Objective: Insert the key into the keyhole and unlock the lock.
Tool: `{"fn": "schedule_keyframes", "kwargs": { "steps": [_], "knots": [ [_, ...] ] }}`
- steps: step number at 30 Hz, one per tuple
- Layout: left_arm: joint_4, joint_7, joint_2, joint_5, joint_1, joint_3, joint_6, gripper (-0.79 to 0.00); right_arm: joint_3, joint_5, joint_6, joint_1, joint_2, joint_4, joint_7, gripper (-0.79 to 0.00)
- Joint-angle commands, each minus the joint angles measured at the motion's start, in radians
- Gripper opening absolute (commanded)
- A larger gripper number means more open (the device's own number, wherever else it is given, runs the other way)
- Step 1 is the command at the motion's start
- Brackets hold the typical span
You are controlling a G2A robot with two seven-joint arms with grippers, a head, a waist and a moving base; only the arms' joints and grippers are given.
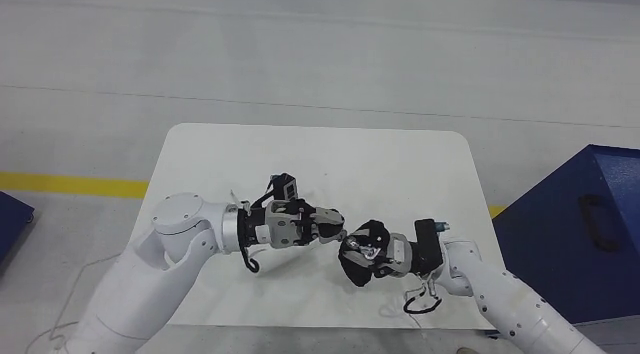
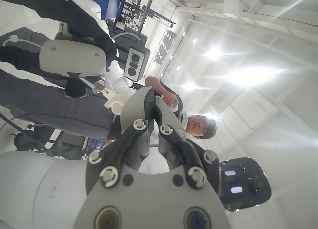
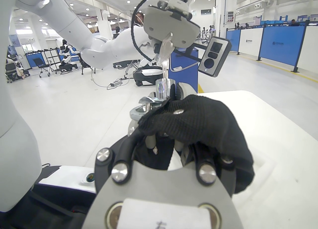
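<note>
From above, the left hand (image 1: 325, 224) and the right hand (image 1: 358, 249) meet tip to tip over the near middle of the white worktop (image 1: 400, 164), the left arm coming in from the left and the right arm from the right. What they carry is too small to make out there. In the left wrist view, the left hand is closed on the pale grip of the key (image 2: 109, 94). The key's blade points at the round silver face of the padlock (image 2: 99, 85), just below the glove-covered right hand. In the right wrist view, the right hand's black-gloved fingers are clamped around the padlock body, held above the worktop with the shackle (image 3: 140, 110) at its left. The key comes down from the left hand beyond and meets the top of the lock cylinder. The key looks lined up and touching the keyhole, perhaps partly in, but the depth cannot be told. The rest of the insertion and the turn appear to remain, and whether the shackle has sprung cannot be told.
</note>
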Motion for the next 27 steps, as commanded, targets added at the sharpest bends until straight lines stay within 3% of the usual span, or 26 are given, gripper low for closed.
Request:
{"fn": "schedule_keyframes", "kwargs": {
  "steps": [1,9,11,27],
  "knots": [
    [-0.004,-0.001,0.000,0.013,0.001,0.005,0.005,-0.785,0.008,0.003,-0.009,-0.004,-0.002,0.000,0.006,-0.785],
    [-0.021,-0.023,0.007,0.069,0.003,-0.036,-0.063,-0.785,0.035,0.043,-0.064,-0.018,-0.011,0.013,0.041,-0.785],
    [-0.030,-0.040,0.010,0.095,0.002,-0.043,-0.078,0.000,0.037,0.051,-0.076,-0.018,-0.013,0.016,0.055,-0.785],
    [-0.030,-0.040,0.010,0.095,0.002,-0.043,-0.078,0.000,0.037,0.051,-0.076,-0.018,-0.013,0.016,0.055,-0.785]
  ]
}}
